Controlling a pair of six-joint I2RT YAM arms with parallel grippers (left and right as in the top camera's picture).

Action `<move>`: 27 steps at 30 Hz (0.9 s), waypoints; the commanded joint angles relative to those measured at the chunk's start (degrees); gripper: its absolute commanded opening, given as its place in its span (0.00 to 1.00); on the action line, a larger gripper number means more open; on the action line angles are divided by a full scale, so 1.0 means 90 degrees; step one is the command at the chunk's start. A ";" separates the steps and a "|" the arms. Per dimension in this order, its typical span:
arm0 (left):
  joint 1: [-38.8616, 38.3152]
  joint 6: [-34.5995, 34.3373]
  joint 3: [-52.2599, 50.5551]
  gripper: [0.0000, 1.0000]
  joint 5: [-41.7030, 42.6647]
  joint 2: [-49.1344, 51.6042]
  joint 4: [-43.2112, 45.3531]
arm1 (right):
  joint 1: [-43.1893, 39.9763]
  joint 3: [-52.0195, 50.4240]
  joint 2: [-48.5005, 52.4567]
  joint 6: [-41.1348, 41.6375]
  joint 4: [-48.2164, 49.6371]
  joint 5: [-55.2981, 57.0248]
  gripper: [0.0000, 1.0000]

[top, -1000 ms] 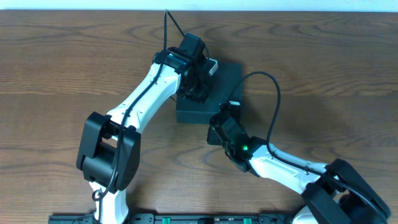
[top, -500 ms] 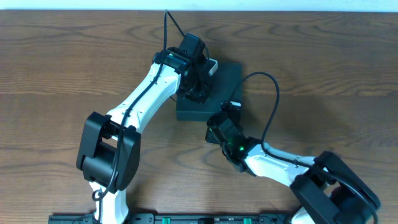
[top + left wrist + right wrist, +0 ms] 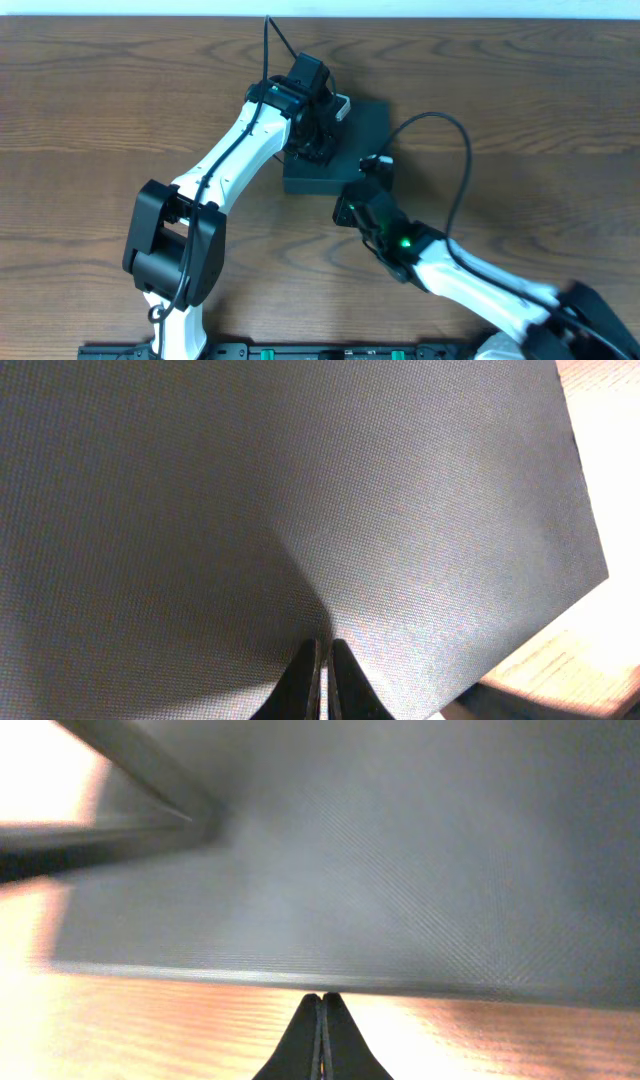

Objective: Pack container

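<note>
left gripper (image 3: 322, 665): clenched; we see its two dark fingers pressed side by side with only a hairline slit between them, and nothing we can make out caught in it.
left fingertips: in the left wrist view they point at the container's finely woven grey face, which fills nearly the whole view. we cannot tell whether they touch it.
right gripper (image 3: 322, 1018): clenched too; in the right wrist view its fingers meet in one narrow point with nothing between them.
right fingertips: they sit over a strip of wood grain, just short of the container's lower edge. we cannot tell whether they touch it.
container (image 3: 362, 125): a dark, matte rectangular box, far of centre on the table and roughly square to the table's edges. from overhead we see its top face and its near wall.
left arm (image 3: 235, 150): white and black, it slants up from the near-left base, and its wrist covers the container's left part.
right arm (image 3: 470, 285): it comes from the near-right, its wrist just beside the container's near-right corner, with a green light showing on it.
cable (image 3: 462, 150): black, it arches over the right arm, right of the container.
table (image 3: 520, 90): brown wood grain, bearing the container and both arms.
</note>
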 commanded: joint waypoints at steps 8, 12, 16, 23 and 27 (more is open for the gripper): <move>0.0024 0.0066 -0.0172 0.06 -0.0070 0.0056 -0.0153 | -0.0857 0.0029 -0.1520 -0.0644 -0.0508 0.0211 0.02; 0.0024 0.0066 -0.0163 0.06 -0.0073 0.0019 -0.0160 | -0.1336 0.0029 -0.1911 -0.1061 -0.0595 -0.0107 0.02; -0.0010 0.0068 -0.0163 0.06 -0.0080 0.0022 -0.0189 | -0.1535 0.0027 -0.1800 -0.1059 -0.1146 -0.0483 0.02; -0.0158 0.0068 -0.0347 0.06 -0.0148 0.0085 -0.0206 | -0.1525 0.0027 -0.1367 -0.0991 -0.1518 -0.0714 0.02; -0.0155 0.0066 -0.0423 0.06 -0.0168 0.0114 -0.0202 | -0.1525 0.0024 -0.1333 -0.1010 -0.1739 -0.0903 0.02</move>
